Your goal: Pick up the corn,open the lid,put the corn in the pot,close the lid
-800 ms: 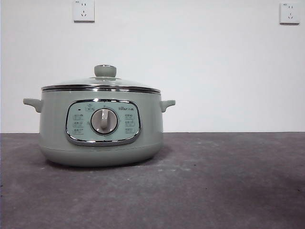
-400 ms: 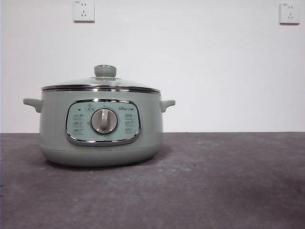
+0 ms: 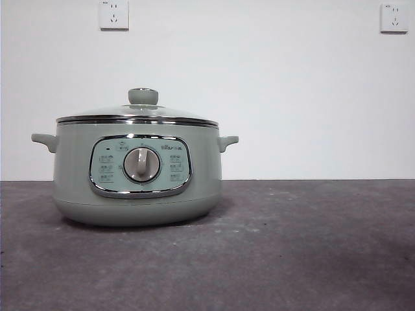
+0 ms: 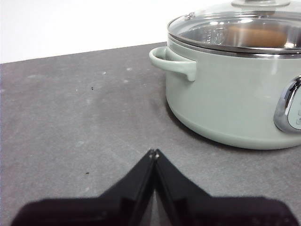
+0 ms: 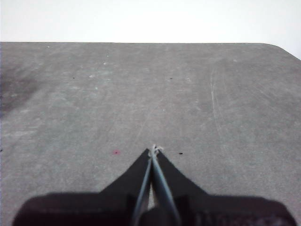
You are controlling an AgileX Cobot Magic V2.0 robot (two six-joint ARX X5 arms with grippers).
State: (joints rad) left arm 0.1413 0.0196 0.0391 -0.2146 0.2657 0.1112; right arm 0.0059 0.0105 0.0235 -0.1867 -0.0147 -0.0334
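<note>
The sage-green pot (image 3: 139, 175) stands on the left part of the dark table, its dial facing the front camera. The glass lid (image 3: 136, 115) sits shut on the pot, with the green knob (image 3: 143, 96) on top. In the left wrist view the pot (image 4: 225, 94) is close by, and the corn (image 4: 256, 35) shows as an orange oblong shape through the lid (image 4: 235, 23), inside the pot. My left gripper (image 4: 154, 152) is shut and empty, low over the table beside the pot's handle (image 4: 174, 63). My right gripper (image 5: 154, 149) is shut and empty over bare table. Neither gripper shows in the front view.
Two wall sockets (image 3: 114, 14) (image 3: 394, 17) sit high on the white wall behind. The grey table (image 3: 298, 246) stretches to the right of the pot. Its far rounded corner (image 5: 282, 49) shows in the right wrist view.
</note>
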